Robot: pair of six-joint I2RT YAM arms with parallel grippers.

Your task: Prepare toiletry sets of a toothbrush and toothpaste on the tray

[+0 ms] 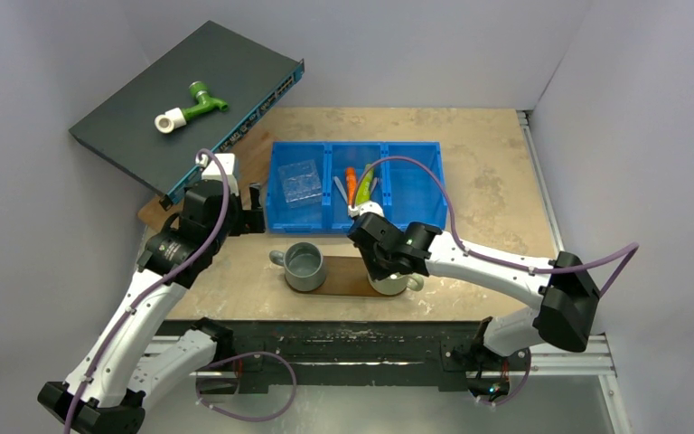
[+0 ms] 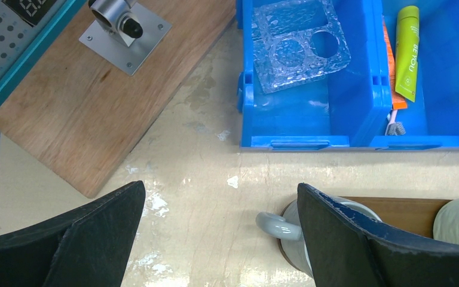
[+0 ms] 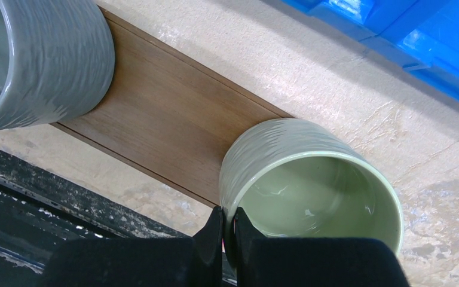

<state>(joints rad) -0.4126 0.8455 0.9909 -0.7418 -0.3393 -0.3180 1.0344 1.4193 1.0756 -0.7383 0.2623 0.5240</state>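
the right gripper (image 3: 227, 226) was pinched shut on the near rim of the pale green mug (image 3: 311, 185), one finger inside the wall and one outside. that mug was at the right end of the tray (image 3: 167, 119), the dark brown board lying near the front edge of the table (image 1: 479, 163). from where i stood i could not tell whether its base sat flat on the board. the grey mug (image 1: 305, 265) stood upright on the tray's left end, handle pointing left, well apart from the green one.

the left gripper (image 2: 220, 188) hung over bare table just left of the grey mug, its two fingers spread wide and holding nothing.

none of the toiletries were on the tray. they all lay in the middle compartment of the blue bin (image 1: 416, 212), just beyond the tray. the orange tube (image 1: 351, 183) and the lime-green tube (image 2: 407, 51) lay side by side, running near to far. a toothbrush (image 2: 396, 127) poked its bristled head out at their near end. i could not make out the brushes' colours. the bin's left compartment held a clear plastic holder (image 2: 299, 48).

to the far left a wooden board (image 2: 95, 107) carried a small metal fitting (image 2: 122, 27). a dark network switch (image 1: 126, 117) rested tilted above it, with a green and white pipe piece (image 1: 190, 107) on top.
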